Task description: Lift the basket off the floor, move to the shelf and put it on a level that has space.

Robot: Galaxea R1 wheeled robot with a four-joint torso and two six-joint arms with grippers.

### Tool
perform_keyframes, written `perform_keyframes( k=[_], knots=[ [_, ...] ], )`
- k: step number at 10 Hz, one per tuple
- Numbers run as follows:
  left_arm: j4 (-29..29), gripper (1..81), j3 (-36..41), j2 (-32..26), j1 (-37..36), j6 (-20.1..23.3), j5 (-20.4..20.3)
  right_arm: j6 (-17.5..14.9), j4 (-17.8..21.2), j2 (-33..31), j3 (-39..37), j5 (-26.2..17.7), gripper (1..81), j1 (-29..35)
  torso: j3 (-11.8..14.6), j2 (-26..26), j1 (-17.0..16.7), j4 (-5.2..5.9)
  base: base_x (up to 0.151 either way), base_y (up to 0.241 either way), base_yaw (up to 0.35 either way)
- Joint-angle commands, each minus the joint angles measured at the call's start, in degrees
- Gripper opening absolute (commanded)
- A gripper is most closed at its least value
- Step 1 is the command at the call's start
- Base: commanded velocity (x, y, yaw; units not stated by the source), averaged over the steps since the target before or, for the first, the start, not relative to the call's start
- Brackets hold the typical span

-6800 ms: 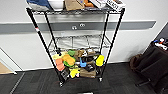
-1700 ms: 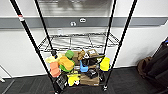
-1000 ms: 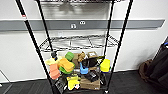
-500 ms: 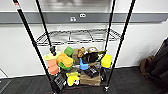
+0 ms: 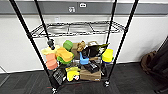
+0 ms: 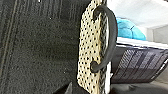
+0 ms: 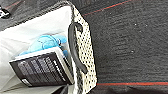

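Observation:
The shelf [image 5: 25, 27], a black wire rack on small wheels, stands close in front of me against a white wall. Its middle level [image 5: 75, 28] is a bare silvery wire grid. The tier below it holds colourful yellow, orange and green clutter [image 5: 65, 53]. In the left wrist view, one end of the beige woven basket [image 6: 90, 50] with its dark loop handle [image 6: 111, 37] is close up over the dark carpet floor [image 6: 37, 50]. The right wrist view looks into the basket [image 7: 85, 50]: white lining, a blue object [image 7: 45, 42] and a dark book [image 7: 42, 67]. Both grippers appear to hold the basket.
A brown cardboard box [image 5: 90, 73] sits on the rack's bottom tier. A dark bag [image 5: 155, 62] leans by the wall at the right. Red tape lines [image 7: 132, 83] cross the carpet. Open carpet [image 5: 132, 77] lies on the rack's right side.
The head camera has come closer to the rack: it looms larger, its top tier has left the picture, and the middle tier now sits high in view.

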Motion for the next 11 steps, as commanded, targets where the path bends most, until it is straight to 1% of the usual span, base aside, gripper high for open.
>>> perform_keyframes(
  k=[1,3,6,7,8,9,10,11],
  knots=[
    [-0.65,81.1,-0.05,-1.04,-7.02,-0.23,4.08,0.18,2.64,-0.62,2.34,-2.75,81.1,6.75,0.02,-5.47,3.52,0.0,0.0,0.0,0.0],
    [-0.65,81.1,-0.04,-0.6,-7.63,-0.23,4.08,0.18,2.82,0.79,1.73,-2.75,81.1,7.54,-0.07,-9.51,6.05,0.0,0.0,0.0,0.0],
    [-0.57,81.1,0.31,0.0,-8.43,-0.31,4.17,0.18,2.82,4.38,-1.34,-2.83,81.1,8.51,-0.07,-15.37,9.75,0.0,0.0,0.0,0.0],
    [-0.56,81.1,0.13,0.28,-8.51,-0.23,4.08,0.09,2.82,5.1,-2.14,-2.83,81.1,8.51,-1.44,-17.36,10.97,0.0,0.0,0.0,0.0],
    [-0.47,81.1,0.3,0.28,-8.6,-0.23,4.08,0.18,2.91,5.36,-2.58,-2.75,81.1,8.51,-5.46,-19.11,12.06,0.0,0.0,0.0,0.0],
    [-0.48,81.1,0.48,0.45,-8.69,-0.23,4.08,0.18,3.96,5.36,-2.58,-2.75,81.1,8.69,-5.75,-14.82,9.22,0.0,0.0,0.0,0.0],
    [-0.12,81.1,1.1,0.54,-8.69,-0.23,4.08,0.18,4.41,5.36,-2.58,-2.66,81.1,8.78,-1.31,-15.15,9.43,0.0,0.0,0.0,0.0],
    [-0.03,81.1,1.27,0.98,-8.69,-0.23,4.08,0.18,5.71,5.45,-2.58,-2.48,81.1,9.04,-2.36,-15.37,9.66,0.0,0.0,0.0,0.0]
  ],
)
